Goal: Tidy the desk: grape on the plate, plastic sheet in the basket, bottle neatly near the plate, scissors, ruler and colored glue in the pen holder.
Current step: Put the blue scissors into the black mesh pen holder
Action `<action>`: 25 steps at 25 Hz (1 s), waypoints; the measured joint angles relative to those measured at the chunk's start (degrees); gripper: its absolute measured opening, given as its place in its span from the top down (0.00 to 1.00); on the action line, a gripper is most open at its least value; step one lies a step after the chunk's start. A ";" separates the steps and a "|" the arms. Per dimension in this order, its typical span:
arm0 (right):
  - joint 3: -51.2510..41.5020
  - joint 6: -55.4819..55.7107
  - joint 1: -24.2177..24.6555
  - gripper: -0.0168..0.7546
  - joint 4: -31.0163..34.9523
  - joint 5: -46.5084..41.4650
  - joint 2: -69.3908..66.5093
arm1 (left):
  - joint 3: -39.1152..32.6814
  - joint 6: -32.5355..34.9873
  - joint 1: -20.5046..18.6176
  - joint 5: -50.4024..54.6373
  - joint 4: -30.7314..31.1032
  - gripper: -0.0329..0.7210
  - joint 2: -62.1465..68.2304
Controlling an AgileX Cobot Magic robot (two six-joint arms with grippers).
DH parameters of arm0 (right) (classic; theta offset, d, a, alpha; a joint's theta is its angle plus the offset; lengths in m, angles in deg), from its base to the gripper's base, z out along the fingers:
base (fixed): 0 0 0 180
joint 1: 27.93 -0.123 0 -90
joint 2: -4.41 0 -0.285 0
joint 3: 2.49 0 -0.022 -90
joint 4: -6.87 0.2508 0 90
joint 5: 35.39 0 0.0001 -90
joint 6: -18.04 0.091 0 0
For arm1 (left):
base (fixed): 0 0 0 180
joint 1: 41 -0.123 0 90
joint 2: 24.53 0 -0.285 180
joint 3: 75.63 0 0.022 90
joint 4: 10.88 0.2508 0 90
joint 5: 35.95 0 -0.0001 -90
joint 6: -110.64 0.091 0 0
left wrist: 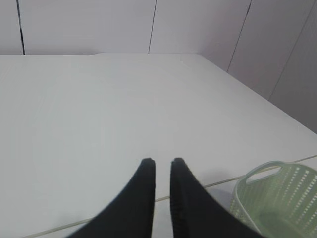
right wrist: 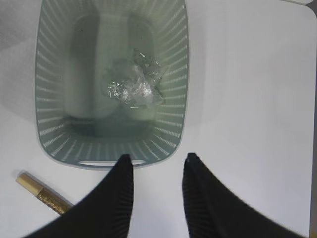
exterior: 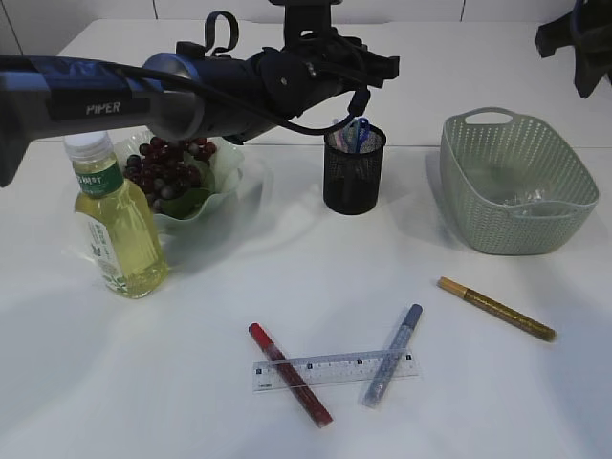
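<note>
Purple grapes [exterior: 167,164] lie on the pale green plate [exterior: 234,167] at the left. The bottle [exterior: 115,225] of yellow drink stands upright in front of the plate. The black mesh pen holder [exterior: 353,177] holds blue-handled scissors [exterior: 356,134]. The clear ruler [exterior: 335,370] lies at the front across a red glue pen [exterior: 290,373] and a blue glue pen [exterior: 392,354]. A gold glue pen [exterior: 497,308] lies to the right and also shows in the right wrist view [right wrist: 42,193]. The crumpled plastic sheet [right wrist: 134,87] lies in the green basket [right wrist: 44,124]. My left gripper [left wrist: 162,161] is above the pen holder, nearly closed and empty. My right gripper [right wrist: 157,157] is open and empty above the basket's near rim.
The left arm [exterior: 191,96] reaches across above the plate toward the pen holder. The basket [exterior: 478,182] stands at the right, its handle in the left wrist view [left wrist: 267,173]. The right gripper [exterior: 574,38] hangs at the top right corner.
</note>
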 joint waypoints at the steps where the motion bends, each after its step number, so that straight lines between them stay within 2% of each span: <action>1: 0.00 0.00 0.00 0.62 0.00 0.00 0.00 | 0.00 0.00 0.00 0.09 0.00 0.85 0.00; 9: 0.00 0.00 0.00 0.62 0.00 0.00 0.00 | 0.00 0.00 0.00 5.01 0.64 0.84 -0.66; 17: 0.00 -1.34 0.00 0.64 1.56 0.00 0.09 | 0.00 0.00 0.00 25.83 4.83 0.81 -8.30; 20: 0.00 -2.99 0.00 0.64 4.53 0.00 0.09 | 0.00 0.00 0.00 33.16 6.55 0.77 -11.90; 25: 0.00 -4.76 0.00 0.64 6.95 0.00 1.14 | 0.13 0.09 -0.26 44.80 12.07 0.64 -16.82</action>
